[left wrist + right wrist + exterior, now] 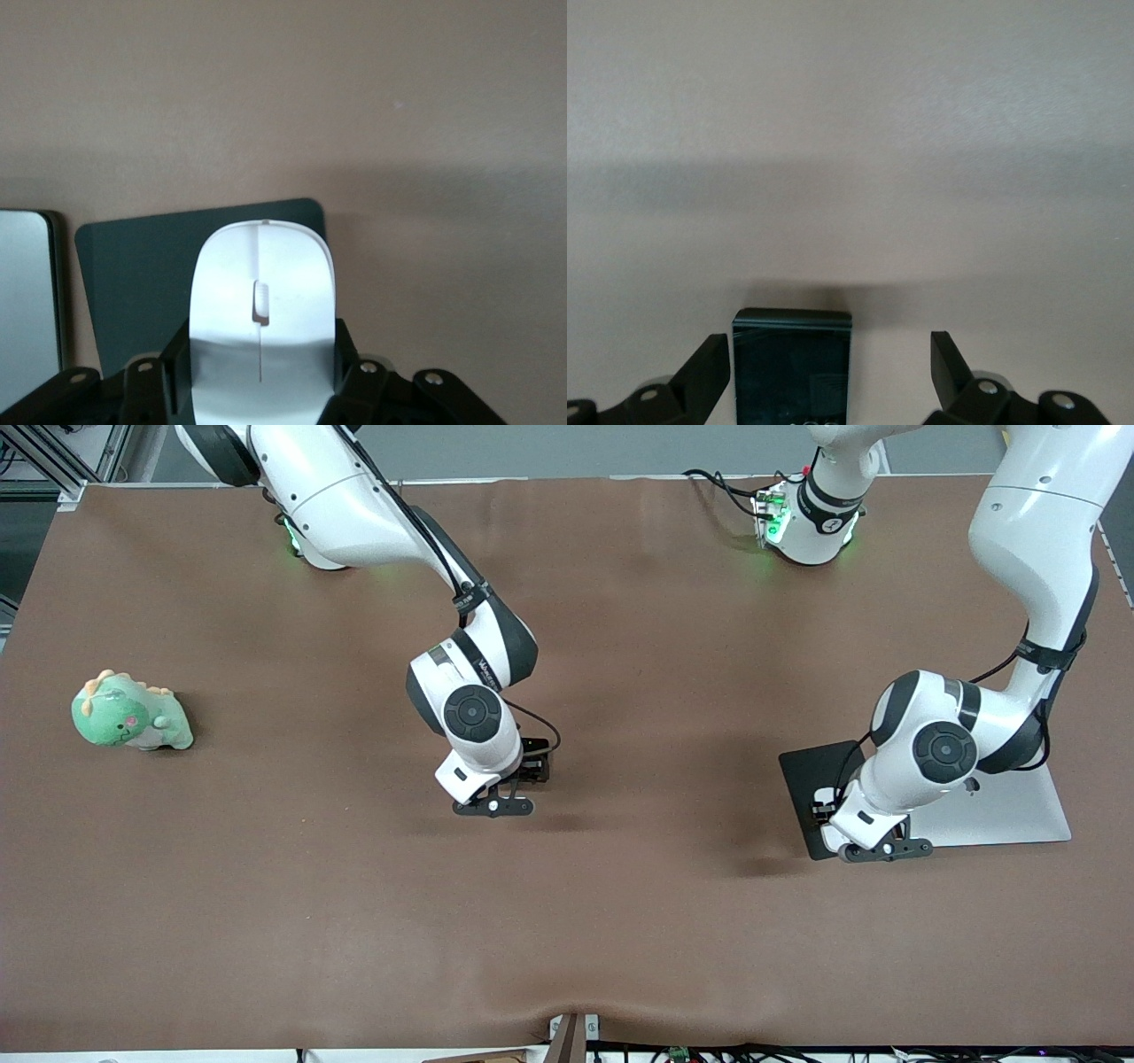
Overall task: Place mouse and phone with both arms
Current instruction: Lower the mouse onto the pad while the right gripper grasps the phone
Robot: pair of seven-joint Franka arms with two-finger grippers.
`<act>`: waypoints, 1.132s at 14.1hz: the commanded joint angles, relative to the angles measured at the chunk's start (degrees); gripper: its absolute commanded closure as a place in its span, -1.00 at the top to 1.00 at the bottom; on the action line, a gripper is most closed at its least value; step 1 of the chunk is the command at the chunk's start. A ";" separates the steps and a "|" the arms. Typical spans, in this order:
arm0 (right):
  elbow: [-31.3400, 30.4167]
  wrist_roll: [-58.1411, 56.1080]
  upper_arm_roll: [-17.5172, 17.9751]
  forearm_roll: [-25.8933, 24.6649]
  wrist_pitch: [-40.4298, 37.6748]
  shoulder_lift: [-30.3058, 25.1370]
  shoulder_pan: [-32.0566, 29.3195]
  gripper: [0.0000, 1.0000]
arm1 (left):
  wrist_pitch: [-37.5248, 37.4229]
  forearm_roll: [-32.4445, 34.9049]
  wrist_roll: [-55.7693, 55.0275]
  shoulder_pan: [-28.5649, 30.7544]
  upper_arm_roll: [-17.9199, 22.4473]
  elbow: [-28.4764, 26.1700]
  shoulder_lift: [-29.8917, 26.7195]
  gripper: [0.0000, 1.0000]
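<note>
In the left wrist view the white mouse (263,292) sits between my left gripper's (263,372) fingers (177,372), which press on both its sides. It is in the air above the flat black pad (133,283). In the front view my left gripper (831,804) is low over that pad (808,778) at the left arm's end of the table. In the right wrist view the black phone (793,367) lies on the brown table between my open right gripper's (831,363) fingers (950,363), close to one and apart from the other. My right gripper (527,772) is low at the table's middle and hides the phone in the front view.
A silver flat slab (1010,806) lies beside the black pad, under the left arm; its edge shows in the left wrist view (27,301). A green plush dinosaur (131,713) sits toward the right arm's end of the table.
</note>
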 commanded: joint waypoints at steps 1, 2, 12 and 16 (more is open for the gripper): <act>1.75 0.22 -0.35 0.14 0.41 2.51 1.85 1.00 | 3.32 2.01 -0.47 2.33 -0.86 -4.51 -0.57 -0.02; 1.75 0.92 -0.35 0.14 0.41 2.86 2.11 1.00 | 3.58 2.10 -0.30 3.13 -0.86 -5.13 -0.49 0.00; 0.34 4.36 -0.35 0.05 3.40 4.89 2.91 1.00 | 5.61 4.92 -0.47 5.68 -0.60 -6.02 2.24 0.10; 0.34 6.45 -0.35 0.14 4.36 5.59 2.91 1.00 | 5.61 4.92 -0.82 5.33 -0.60 -5.84 2.41 1.00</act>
